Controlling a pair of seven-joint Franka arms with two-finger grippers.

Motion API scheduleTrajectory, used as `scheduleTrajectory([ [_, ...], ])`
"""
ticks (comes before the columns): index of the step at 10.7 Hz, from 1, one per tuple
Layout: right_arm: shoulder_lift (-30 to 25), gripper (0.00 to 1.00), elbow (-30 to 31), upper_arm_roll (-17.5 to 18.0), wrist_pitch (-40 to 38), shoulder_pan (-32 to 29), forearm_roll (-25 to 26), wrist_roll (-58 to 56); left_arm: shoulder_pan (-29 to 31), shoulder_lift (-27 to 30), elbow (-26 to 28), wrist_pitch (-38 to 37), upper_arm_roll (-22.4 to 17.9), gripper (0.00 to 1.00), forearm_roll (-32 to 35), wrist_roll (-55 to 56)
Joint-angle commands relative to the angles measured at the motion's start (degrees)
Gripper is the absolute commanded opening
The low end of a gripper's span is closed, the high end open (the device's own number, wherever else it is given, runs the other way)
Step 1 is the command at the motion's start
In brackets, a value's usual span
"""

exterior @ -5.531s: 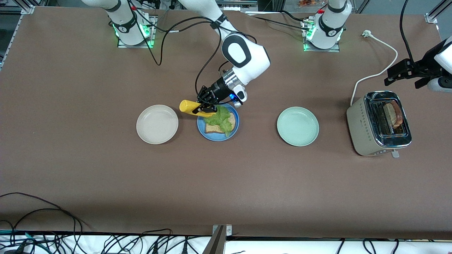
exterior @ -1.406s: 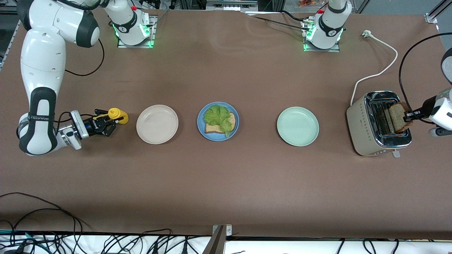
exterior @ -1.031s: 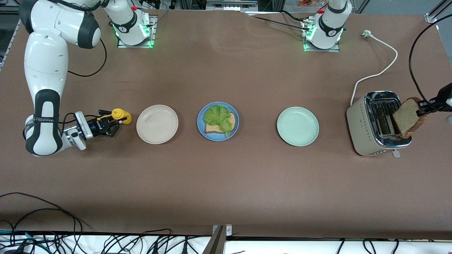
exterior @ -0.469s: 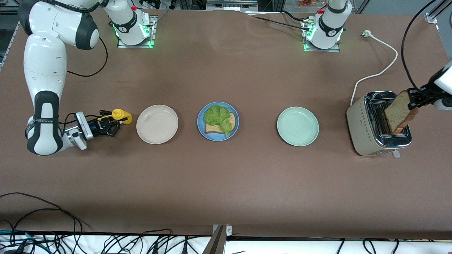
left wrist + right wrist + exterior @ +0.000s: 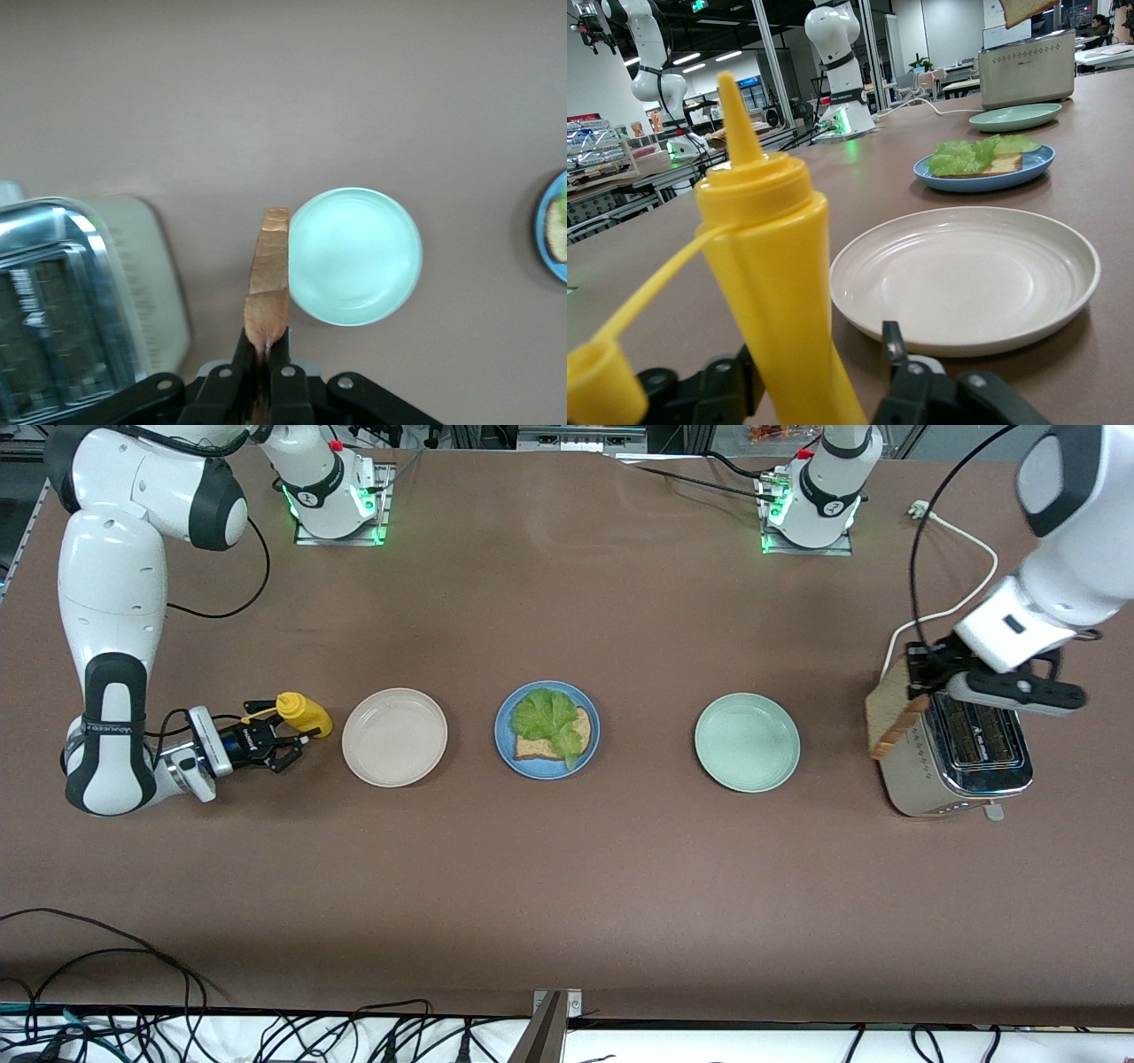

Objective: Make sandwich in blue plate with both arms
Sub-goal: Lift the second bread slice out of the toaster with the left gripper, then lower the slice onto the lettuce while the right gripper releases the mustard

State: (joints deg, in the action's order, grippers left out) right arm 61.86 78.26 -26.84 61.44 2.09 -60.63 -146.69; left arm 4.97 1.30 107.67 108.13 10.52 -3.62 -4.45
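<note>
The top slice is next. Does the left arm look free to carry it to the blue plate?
Probably yes. The left hand grips the toast slice above the toaster; only the low green plate lies before the blue plate.

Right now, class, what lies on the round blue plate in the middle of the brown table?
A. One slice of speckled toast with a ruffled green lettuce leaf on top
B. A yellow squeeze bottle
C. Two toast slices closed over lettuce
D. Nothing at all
A: the blue plate holds one toast slice under a lettuce leaf, while the second toast slice hangs in the left gripper beside the toaster.
</note>
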Motion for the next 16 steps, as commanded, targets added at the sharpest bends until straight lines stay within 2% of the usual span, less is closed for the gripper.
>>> scheduleTrajectory([
  [1,0.2,0.95,-2.1,-0.2,-1.1,-1.0,0.3,0.8,0.2,-2.3,-0.4,0.2,9.1,0.00,-1.5,9.0],
  [4,0.1,0.95,-3.2,-3.8,-1.4,-1.4,1.2,2.0,0.1,-5.2,-0.4,0.4,17.8,0.00,-5.6,13.8],
  [5,0.1,0.95,-3.3,-3.8,-1.4,-2.0,2.4,2.1,0.0,-6.5,-0.8,0.5,20.1,0.00,-6.8,15.8],
  [6,0.1,0.95,-3.4,-4.1,-1.4,-2.7,3.1,2.3,0.0,-7.8,-1.1,2.1,22.3,0.00,-8.8,18.0],
  [8,-0.3,0.94,-5.3,-7.2,-1.5,-3.0,5.0,6.0,-0.1,-10.8,-1.2,7.2,25.6,0.00,-13.9,20.3],
  [10,-1.1,0.94,-7.1,-9.1,-2.4,-2.9,5.5,12.3,-0.1,-14.9,-1.8,11.4,28.9,0.00,-15.3,22.8],
  [14,-3.1,0.94,-13.2,-13.1,-6.4,-2.3,5.9,27.2,-0.7,-28.4,-8.3,16.1,34.5,0.00,-17.0,24.0],
  [16,-5.5,0.90,-15.5,-13.9,-6.4,-1.2,7.5,34.2,-1.1,-34.8,-11.7,18.1,35.3,0.00,-21.1,24.0],
])
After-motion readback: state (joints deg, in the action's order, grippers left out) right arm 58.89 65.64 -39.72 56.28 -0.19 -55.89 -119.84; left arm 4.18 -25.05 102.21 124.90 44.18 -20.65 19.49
